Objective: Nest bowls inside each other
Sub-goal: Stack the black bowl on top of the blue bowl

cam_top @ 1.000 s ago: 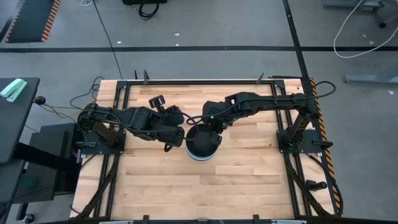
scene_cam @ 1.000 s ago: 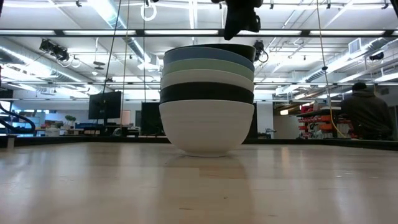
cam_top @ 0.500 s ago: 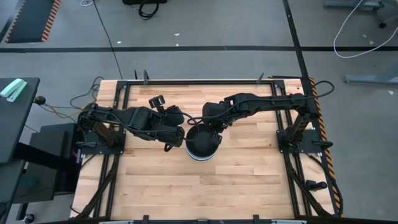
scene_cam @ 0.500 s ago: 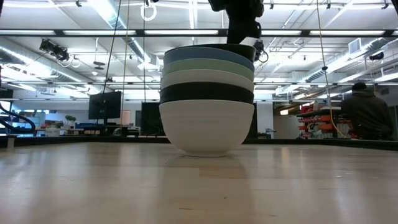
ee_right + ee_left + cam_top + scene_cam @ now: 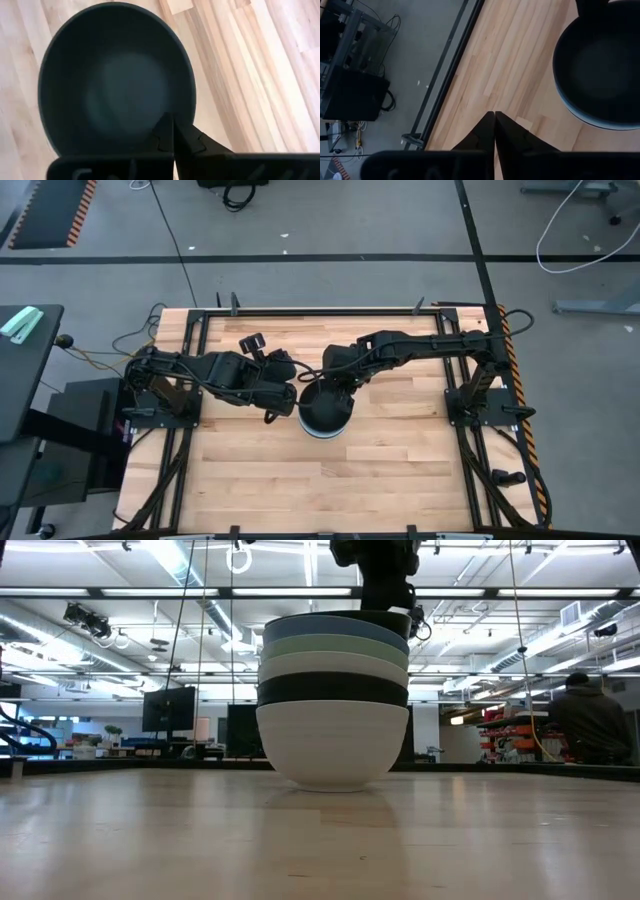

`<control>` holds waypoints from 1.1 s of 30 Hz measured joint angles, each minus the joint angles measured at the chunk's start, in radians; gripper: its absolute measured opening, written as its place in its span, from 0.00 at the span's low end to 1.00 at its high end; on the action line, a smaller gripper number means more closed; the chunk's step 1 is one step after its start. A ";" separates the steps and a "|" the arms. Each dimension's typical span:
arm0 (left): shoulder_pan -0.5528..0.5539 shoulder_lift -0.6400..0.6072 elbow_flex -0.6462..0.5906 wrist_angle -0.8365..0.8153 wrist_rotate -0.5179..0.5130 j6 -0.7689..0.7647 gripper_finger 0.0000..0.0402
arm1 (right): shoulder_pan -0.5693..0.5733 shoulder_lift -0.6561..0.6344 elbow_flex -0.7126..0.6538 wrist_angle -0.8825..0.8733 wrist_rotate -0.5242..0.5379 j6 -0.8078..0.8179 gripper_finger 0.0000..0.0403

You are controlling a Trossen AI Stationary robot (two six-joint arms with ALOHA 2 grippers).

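Observation:
The bowls stand nested in one stack (image 5: 326, 414) at the table's middle, resting on the bottom white bowl (image 5: 332, 745). Above it sit a black, a white, a mint green (image 5: 335, 644) and a blue bowl (image 5: 335, 627), with a black bowl (image 5: 115, 75) on top. My right gripper (image 5: 173, 122) is shut, pointing steeply down over the far side of the top bowl's inside (image 5: 385, 600). My left gripper (image 5: 494, 122) is shut and hangs in the air just left of the stack (image 5: 289, 399), holding nothing. My right gripper's shut fingertips stand over the top black bowl's inner wall (image 5: 180, 107), close to its rim, coming from above and slanting from the table's far right. I cannot tell whether they touch the bowl.
Bare wooden table top (image 5: 400, 470) lies all around the stack. Black frame rails (image 5: 470, 395) and the arm bases stand at the table's left and right sides. A person (image 5: 590, 720) stands far off in the room behind.
My right gripper has sunk a little toward the top black bowl and shifted slightly toward the table's left. The stack has not moved.

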 joint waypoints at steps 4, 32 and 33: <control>0.000 0.000 0.000 0.000 0.000 0.000 0.03 | -0.005 0.000 -0.003 0.008 0.000 -0.011 0.00; 0.026 0.000 0.001 0.002 -0.011 0.009 0.05 | -0.005 -0.002 -0.107 0.327 -0.144 -0.146 0.00; 0.030 -0.001 0.001 0.002 -0.012 0.008 0.05 | -0.008 -0.002 -0.108 0.348 -0.146 -0.157 0.00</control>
